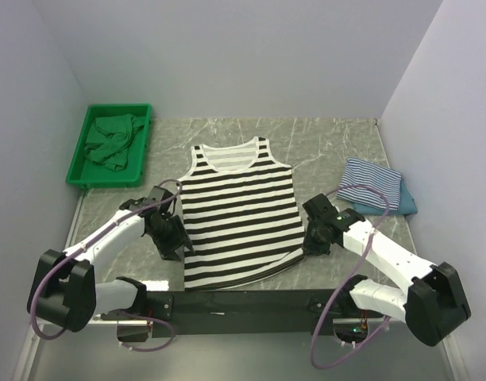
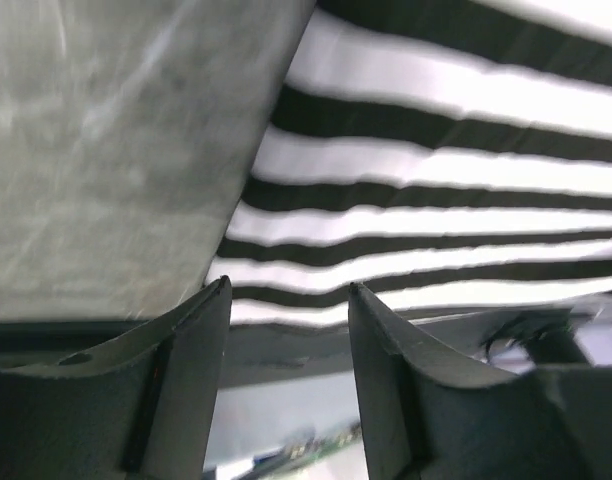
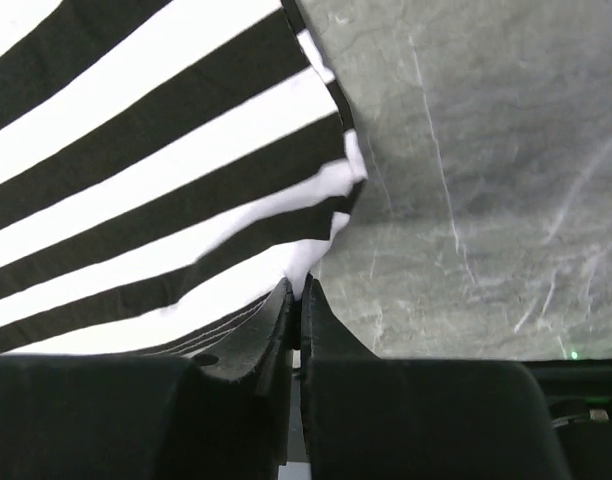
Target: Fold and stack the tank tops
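Top external view: your black-and-white striped tank top (image 1: 239, 214) lies flat on the table (image 1: 330, 143). Your left tool (image 1: 175, 248) gapes empty at its lower left hem; your right tool (image 1: 311, 244) is closed, pinching the lower right hem.

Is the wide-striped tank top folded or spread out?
Spread out. The wide-striped tank top lies flat on the table, neckline, both straps and hem all showing.
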Tool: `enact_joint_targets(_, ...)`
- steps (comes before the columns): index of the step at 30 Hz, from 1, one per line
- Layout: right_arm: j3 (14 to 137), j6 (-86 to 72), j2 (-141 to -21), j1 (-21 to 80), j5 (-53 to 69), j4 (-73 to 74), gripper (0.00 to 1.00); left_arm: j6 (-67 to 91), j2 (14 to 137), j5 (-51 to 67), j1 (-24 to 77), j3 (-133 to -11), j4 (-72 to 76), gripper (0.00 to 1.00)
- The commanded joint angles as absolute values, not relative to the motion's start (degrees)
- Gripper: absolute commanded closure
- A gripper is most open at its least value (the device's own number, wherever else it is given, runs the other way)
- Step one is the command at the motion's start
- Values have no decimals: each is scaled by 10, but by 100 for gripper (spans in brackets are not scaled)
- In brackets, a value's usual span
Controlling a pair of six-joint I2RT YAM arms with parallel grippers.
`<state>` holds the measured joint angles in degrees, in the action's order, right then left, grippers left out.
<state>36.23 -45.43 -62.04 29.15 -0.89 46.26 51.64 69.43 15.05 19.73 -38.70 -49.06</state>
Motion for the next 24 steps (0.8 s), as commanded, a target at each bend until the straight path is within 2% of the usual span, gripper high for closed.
enact_joint_targets(1, 373, -426, -641, 284, -8, 418, 100, 540, 711, 116, 198, -421, -422, 44)
enact_joint_targets(10, 379, -414, -738, 275, 13, 317, 100, 558, 884, -51, 195, -497, -391, 50)
enact_joint_targets(11, 381, -414, -745, 272, 15, 307, 100, 558, 900, -51, 193, -506, -384, 58)
enact_joint_targets(13, 386, -413, -770, 270, 18, 282, 100, 562, 945, -65, 191, -539, -373, 67)
enact_joint_targets(14, 390, -411, -780, 267, 22, 275, 100, 563, 961, -68, 188, -553, -367, 75)
enact_joint_targets(19, 457, -396, -873, 234, 31, 233, 100, 562, 1087, -106, 155, -692, -361, 85)
enact_joint_targets(21, 509, -389, -916, 220, 28, 233, 100, 568, 1123, -109, 142, -742, -365, 99)
enact_joint_targets(24, 575, -376, -955, 195, 28, 239, 100, 565, 1190, -105, 125, -839, -369, 99)
